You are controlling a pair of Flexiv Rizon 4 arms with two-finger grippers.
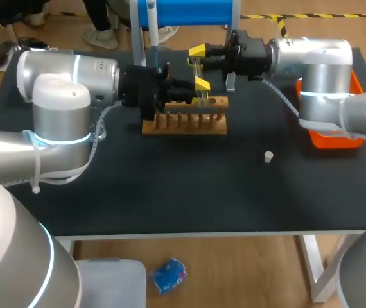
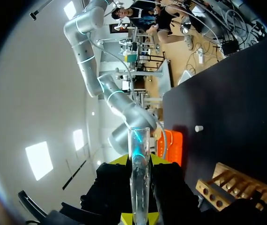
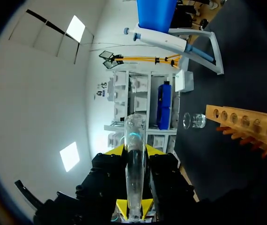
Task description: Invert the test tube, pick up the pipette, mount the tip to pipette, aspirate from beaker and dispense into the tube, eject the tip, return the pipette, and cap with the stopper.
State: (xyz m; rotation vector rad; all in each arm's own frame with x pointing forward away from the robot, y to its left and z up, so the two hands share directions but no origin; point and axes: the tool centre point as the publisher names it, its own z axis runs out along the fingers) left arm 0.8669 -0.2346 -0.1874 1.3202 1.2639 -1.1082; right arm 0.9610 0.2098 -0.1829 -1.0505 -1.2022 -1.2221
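Note:
A clear glass test tube (image 1: 200, 80) is held level in the air just above the wooden rack (image 1: 183, 122). My left gripper (image 1: 202, 86) is shut on one part of it and my right gripper (image 1: 198, 52) is shut on another part. In the left wrist view the tube (image 2: 139, 178) runs out between my left gripper's (image 2: 139, 216) yellow tips, with my grey right arm beyond it. The right wrist view shows the tube (image 3: 134, 159) in my right gripper (image 3: 132, 208) the same way. A white pipette (image 3: 157, 40) rests on its stand, and a small white stopper (image 1: 268, 156) lies on the mat.
The rack (image 3: 246, 124) has a row of several empty holes. A small glass beaker (image 3: 194, 120) stands beyond it, near the pipette stand and a blue box (image 1: 189, 11). An orange tray (image 1: 337, 138) sits at the right edge under my right arm.

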